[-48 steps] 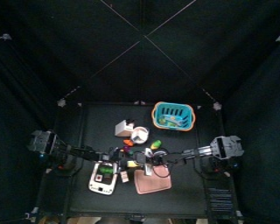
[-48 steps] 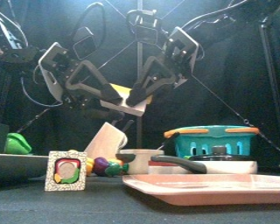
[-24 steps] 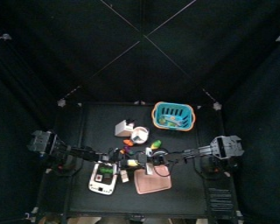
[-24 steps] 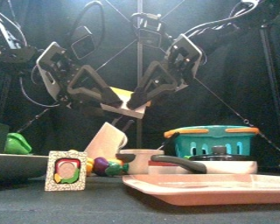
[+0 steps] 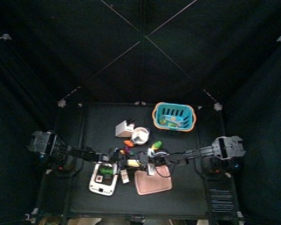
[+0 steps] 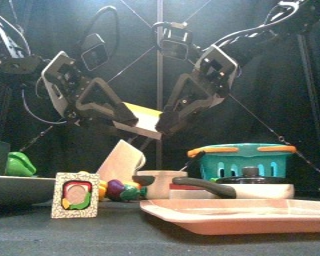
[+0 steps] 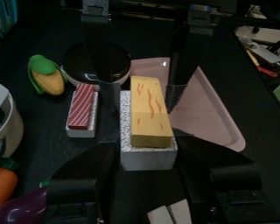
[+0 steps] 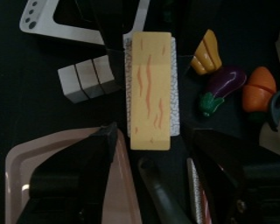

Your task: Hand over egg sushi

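Rigid, light yellow-topped white block egg sushi [image 6: 143, 121], frame centre, clamped by left gripper [image 7: 140, 166] jaws on long sides; right gripper [image 8: 150, 144] jaws released.

Black curtains [image 5: 61, 53] closed in the pen on every side, hanging in dark folds. Thin pale lines [image 5: 140, 37] crossed overhead, meeting above the middle. The small black tabletop [image 5: 102, 112] sat at the centre, its front edge dark and matte in the front view.
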Robot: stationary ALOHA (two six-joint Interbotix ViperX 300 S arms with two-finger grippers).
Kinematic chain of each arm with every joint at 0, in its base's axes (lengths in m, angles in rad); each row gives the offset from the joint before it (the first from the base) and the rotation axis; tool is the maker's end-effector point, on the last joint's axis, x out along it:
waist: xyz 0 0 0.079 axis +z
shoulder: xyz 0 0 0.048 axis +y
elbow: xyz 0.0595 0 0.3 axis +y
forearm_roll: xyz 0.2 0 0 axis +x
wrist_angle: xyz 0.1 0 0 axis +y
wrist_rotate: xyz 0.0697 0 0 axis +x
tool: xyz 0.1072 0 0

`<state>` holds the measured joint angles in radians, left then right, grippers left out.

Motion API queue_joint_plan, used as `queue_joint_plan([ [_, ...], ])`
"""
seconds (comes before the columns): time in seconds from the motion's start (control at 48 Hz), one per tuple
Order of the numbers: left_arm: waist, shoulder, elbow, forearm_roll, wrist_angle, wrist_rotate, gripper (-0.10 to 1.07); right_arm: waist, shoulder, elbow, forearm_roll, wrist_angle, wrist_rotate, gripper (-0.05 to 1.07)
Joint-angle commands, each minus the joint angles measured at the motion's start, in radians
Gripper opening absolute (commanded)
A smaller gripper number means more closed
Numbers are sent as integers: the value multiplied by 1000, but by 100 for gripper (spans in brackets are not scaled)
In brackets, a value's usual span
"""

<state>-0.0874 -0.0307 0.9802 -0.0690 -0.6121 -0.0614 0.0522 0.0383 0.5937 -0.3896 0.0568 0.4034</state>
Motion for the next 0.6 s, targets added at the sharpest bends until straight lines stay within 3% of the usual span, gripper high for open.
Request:
queue_joint_plan([
  [0.0, -2, -11, -8, -3, -9, 0, 64, -2, -40, -5, 3, -5, -2, 96],
  [0.583, 0, -37, 26, -23, -11, 3, 64, -2, -121, 106, 32, 3, -2, 97],
])
